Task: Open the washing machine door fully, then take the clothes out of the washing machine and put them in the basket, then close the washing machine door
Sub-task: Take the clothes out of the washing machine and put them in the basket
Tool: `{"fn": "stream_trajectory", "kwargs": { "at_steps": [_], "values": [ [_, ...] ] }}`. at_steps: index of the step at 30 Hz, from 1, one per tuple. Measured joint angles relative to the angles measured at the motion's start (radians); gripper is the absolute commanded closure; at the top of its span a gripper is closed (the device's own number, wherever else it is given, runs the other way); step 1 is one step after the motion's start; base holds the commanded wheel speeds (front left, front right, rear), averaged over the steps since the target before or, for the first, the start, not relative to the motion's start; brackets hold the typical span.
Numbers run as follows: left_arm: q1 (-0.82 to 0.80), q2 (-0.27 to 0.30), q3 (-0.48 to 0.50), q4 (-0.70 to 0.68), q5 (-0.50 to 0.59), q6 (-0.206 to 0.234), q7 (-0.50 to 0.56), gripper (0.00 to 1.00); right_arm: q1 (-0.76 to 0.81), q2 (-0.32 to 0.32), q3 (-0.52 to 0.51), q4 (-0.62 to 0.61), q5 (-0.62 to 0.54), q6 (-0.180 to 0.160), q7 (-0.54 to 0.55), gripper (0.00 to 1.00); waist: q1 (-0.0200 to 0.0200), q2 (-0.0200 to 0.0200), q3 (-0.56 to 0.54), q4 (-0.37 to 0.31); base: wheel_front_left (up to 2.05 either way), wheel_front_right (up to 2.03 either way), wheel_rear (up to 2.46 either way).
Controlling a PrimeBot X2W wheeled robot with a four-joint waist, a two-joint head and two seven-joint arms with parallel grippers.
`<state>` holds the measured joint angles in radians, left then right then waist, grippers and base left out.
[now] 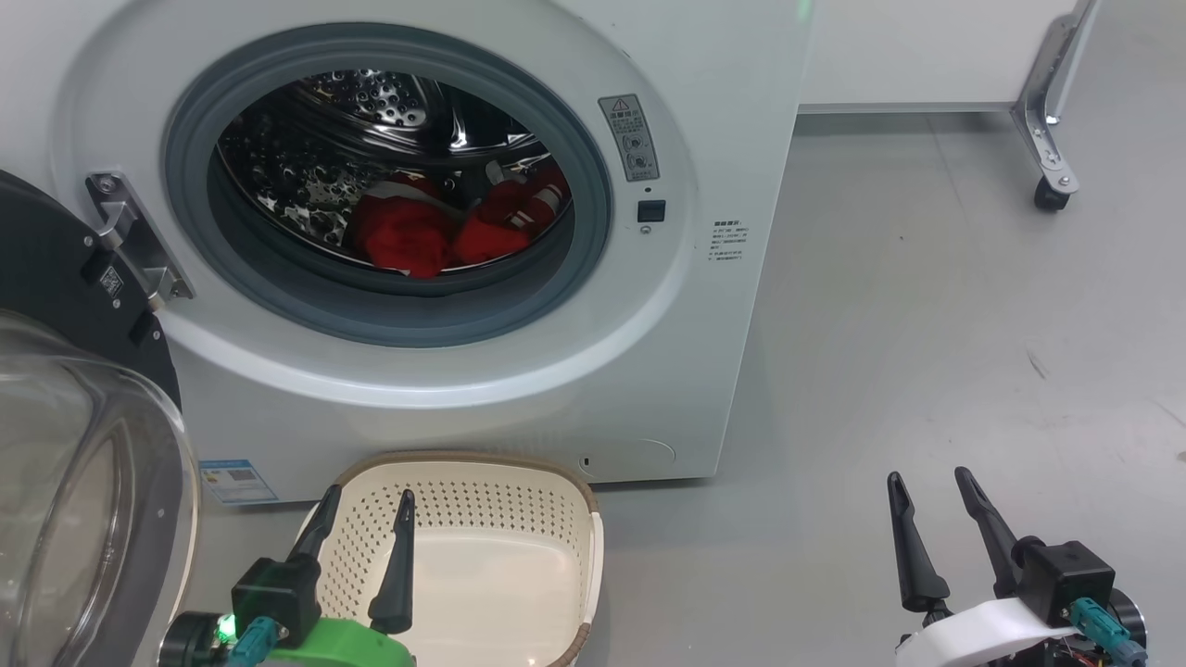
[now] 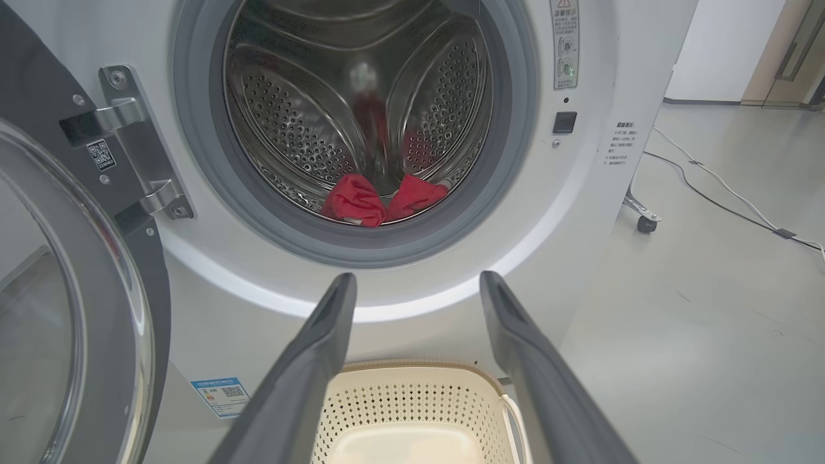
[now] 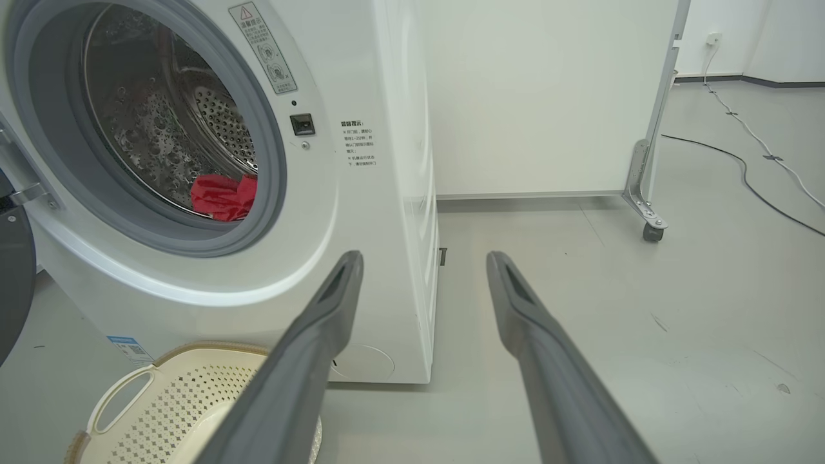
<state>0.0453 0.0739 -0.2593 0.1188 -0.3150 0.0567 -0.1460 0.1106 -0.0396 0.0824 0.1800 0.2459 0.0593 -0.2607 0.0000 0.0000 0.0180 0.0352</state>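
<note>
The white washing machine (image 1: 593, 371) stands ahead with its door (image 1: 65, 445) swung wide to the left, black rim and clear glass bowl facing me. Two red clothes (image 1: 445, 232) lie low in the steel drum, also seen as red clothes (image 2: 380, 201) and red clothes (image 3: 222, 196). The cream basket (image 1: 556, 491) sits on the floor below the opening, with nothing in it. My left gripper (image 1: 368, 505) hovers open over the basket's near left side. My right gripper (image 1: 929, 482) stands open above bare floor to the right of the machine.
A white panel on a wheeled metal leg (image 1: 1052, 139) stands behind the machine at the right. Cables (image 3: 747, 167) run across the grey floor further right. A door hinge (image 1: 130, 236) juts from the machine's left face.
</note>
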Motion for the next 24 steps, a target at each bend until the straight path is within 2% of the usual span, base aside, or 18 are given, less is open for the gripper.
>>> {"fn": "stream_trajectory", "kwargs": {
  "at_steps": [13,24],
  "values": [
    [-0.002,0.000,-0.007,-0.011,0.000,0.001,0.010,0.00,-0.001,0.000,-0.005,-0.014,-0.002,0.000,0.000,0.00,0.0000,0.0000,0.041,0.010,0.00,0.00,0.00],
    [-0.080,-0.008,-0.024,-0.011,-0.011,0.001,0.023,0.00,-0.033,-0.001,0.009,-0.041,-0.012,0.004,0.000,0.00,0.0000,0.0000,0.138,0.016,0.00,0.00,0.00]
  ]
}}
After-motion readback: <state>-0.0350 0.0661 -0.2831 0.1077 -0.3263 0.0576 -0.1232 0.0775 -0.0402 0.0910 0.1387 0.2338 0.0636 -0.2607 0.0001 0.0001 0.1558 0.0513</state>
